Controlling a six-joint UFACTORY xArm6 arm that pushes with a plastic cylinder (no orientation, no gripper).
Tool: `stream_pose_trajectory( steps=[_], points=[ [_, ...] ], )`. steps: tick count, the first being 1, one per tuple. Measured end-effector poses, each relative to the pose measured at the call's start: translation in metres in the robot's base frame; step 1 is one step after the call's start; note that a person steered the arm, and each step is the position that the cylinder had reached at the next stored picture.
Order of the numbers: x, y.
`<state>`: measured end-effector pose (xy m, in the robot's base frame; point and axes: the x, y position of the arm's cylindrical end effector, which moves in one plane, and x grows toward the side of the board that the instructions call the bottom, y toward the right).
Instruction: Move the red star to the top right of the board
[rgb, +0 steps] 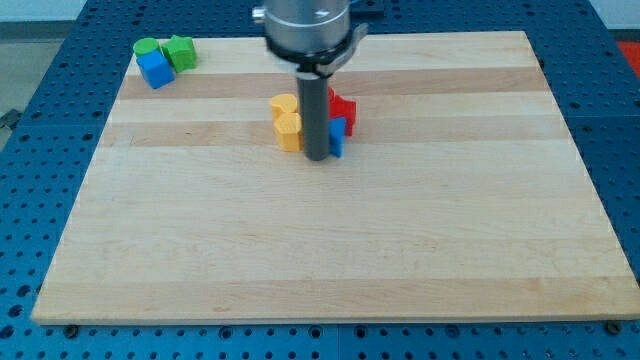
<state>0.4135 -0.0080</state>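
Tip (318, 157) beside blue block, wooden board (330, 250).

Rod (316, 110) covers at most the left edge of the red star (343, 109); most of it shows. Blue block (338, 138) below it mostly hidden, just a thin strip visible, shape unclear. Yellow blocks (287, 120) touch the rod's left side, their right edges hidden. My tip (317, 158) shows. Arm housing (306, 25) cut off at the view's top. Green blocks (167, 50) near the tabletop (320, 260) top-left corner, shapes too small to tell.
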Motion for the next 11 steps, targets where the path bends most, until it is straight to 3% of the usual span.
stream_pose_trajectory(
  steps=[2,4,6,7,9,11],
  points=[
    [-0.031,0.042],
    [-0.008,0.008],
    [-0.037,-0.002],
    [-0.068,0.013],
    [-0.11,0.1],
    [-0.109,0.11]
  ],
)
